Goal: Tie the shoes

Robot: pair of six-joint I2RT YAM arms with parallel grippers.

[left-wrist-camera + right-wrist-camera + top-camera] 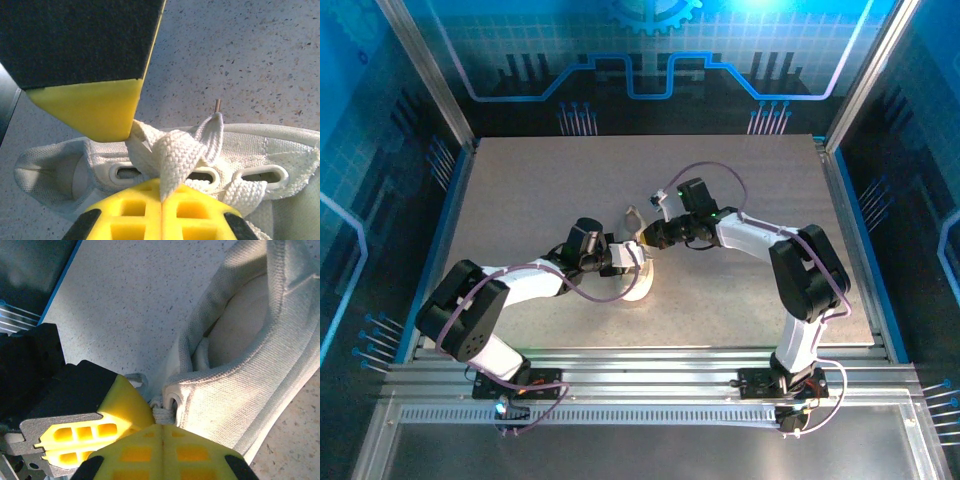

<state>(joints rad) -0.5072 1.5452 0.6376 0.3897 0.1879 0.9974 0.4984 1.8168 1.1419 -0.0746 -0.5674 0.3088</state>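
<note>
Shoe (640, 283): lay mid-table (520, 200), between the two arms.
Left gripper (161, 196): clenched on the lace (176, 155) above the eyelets.
Right gripper (161, 432): pinched the lace beside the shoe's opening.

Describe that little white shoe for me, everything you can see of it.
The shoe is a small white canvas sneaker with oval eyelets and an empty, open mouth. It rests on the speckled table between the arms. Its flat woven laces bunch over the eyelets, pinched by the shut left gripper and right gripper.
</note>
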